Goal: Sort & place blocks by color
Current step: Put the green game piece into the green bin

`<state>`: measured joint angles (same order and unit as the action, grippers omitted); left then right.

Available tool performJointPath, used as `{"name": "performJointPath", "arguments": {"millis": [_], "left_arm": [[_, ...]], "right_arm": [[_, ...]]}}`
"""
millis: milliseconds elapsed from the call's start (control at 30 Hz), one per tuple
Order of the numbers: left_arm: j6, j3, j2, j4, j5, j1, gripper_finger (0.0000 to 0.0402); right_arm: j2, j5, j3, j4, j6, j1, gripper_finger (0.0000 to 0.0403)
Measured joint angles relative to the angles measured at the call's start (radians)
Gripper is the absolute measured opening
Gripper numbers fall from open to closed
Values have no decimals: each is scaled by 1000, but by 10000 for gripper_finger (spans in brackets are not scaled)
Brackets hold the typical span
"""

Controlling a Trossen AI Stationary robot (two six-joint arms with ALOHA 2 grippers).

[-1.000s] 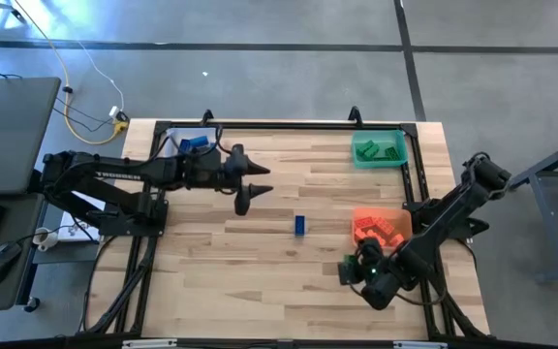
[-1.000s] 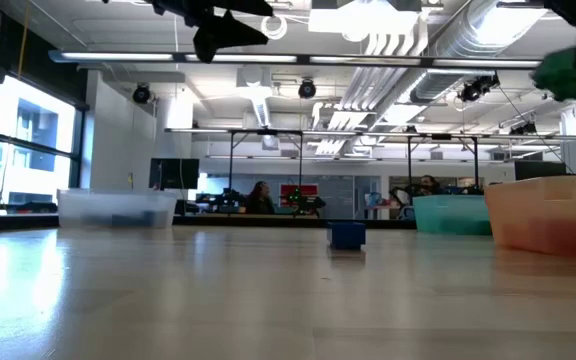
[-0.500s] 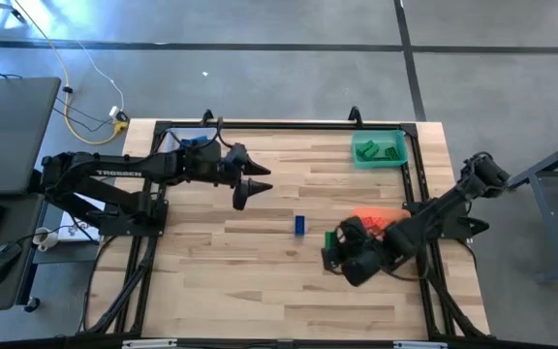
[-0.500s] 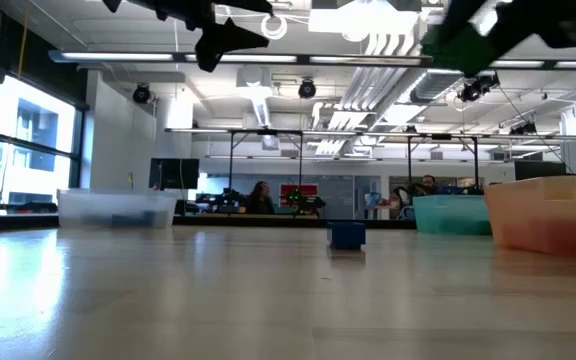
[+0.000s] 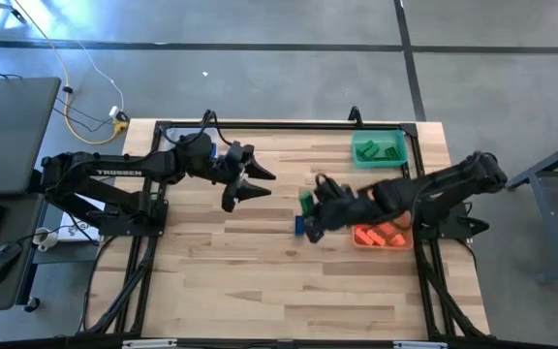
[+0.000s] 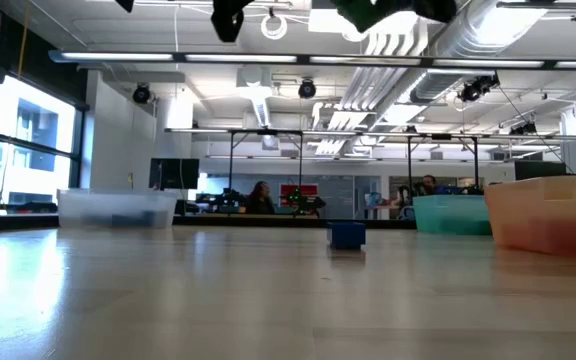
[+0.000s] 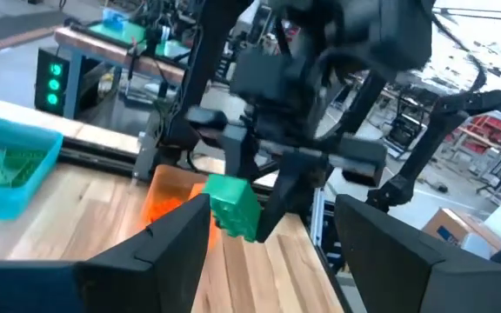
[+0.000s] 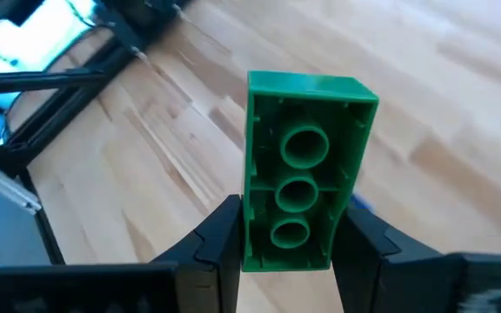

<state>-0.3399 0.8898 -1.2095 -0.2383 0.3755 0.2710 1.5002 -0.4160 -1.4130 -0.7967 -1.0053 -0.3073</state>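
My right gripper (image 5: 308,207) hovers over the table's middle, shut on a green studded block (image 8: 303,174). That block also shows in the high view (image 5: 305,202) and in the left wrist view (image 7: 233,205). A blue block (image 5: 299,226) lies flat on the table just below it, also visible in the low view (image 6: 346,235). My left gripper (image 5: 248,184) is open and empty, left of the middle and raised; its fingers (image 7: 181,235) stand wide apart, facing the right gripper. Green blocks lie in the green bin (image 5: 379,150) and red-orange ones in the orange bin (image 5: 383,234). My right gripper pinches the green block between its two fingers (image 8: 224,235), one on each long side near one end (image 8: 259,236). The arm reaches in from the table's right. The block's hollow underside faces the wrist camera, most of its length stands out past the fingertips, and it is lifted clear of the table.
The clear bin (image 6: 116,208) sits at the far left corner, partly under my left arm. The green bin is at the far right and the orange bin at the right edge. A black frame rail (image 5: 289,124) runs along the far edge. Bare wood fills the near half.
My right gripper has swung from the near right, in front of the orange bin, toward the table's middle and far side, carrying the green block aloft. My left gripper has risen a little and turned, staying open.
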Motion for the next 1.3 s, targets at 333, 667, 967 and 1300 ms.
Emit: {"name": "performJointPath", "arguments": {"millis": [333,667,967,1300], "left_arm": [[19,0,0,-5,-7,-11,232],[14,0,0,-80,-73,-9,232],[29,0,-3,-118,-129,-2,232],[29,0,-4,-119,-129,13,232]], "right_arm": [[0,102,-165,35,390,132,111],[0,189,-177,181,613,220,111],[6,244,-175,202,667,252,111],[4,132,-175,84,668,366,111]]}}
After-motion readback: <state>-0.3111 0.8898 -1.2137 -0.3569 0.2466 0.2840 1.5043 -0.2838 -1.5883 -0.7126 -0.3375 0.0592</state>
